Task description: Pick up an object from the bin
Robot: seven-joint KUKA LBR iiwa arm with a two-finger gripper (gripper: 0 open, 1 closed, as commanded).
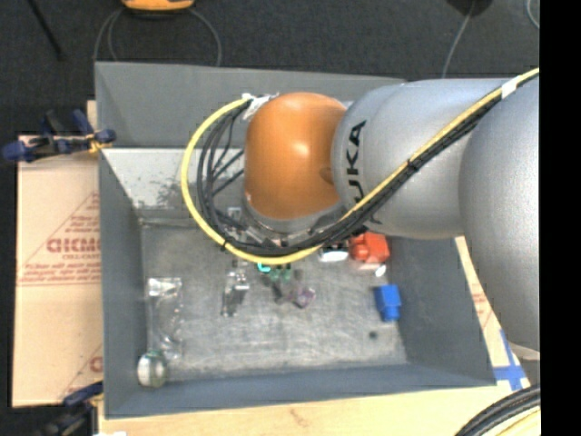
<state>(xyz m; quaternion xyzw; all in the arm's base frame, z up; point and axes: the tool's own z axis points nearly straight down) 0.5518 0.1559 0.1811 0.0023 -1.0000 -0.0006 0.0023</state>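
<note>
My gripper (265,258) hangs under the arm's orange cover, over the middle of the bin floor near the back. Just below it lies a small green and purple thing (292,287). A little to the left of that is a small grey metal piece (235,294). A red-orange block (369,247) with a white bit (334,255) beside it lies to the gripper's right, partly hidden by the arm. I see nothing held in the gripper.
A blue block (388,302) lies at the right of the floor. A clear plastic piece (164,305) and a round greyish ball (152,369) lie in the front left corner. The arm covers the bin's back right.
</note>
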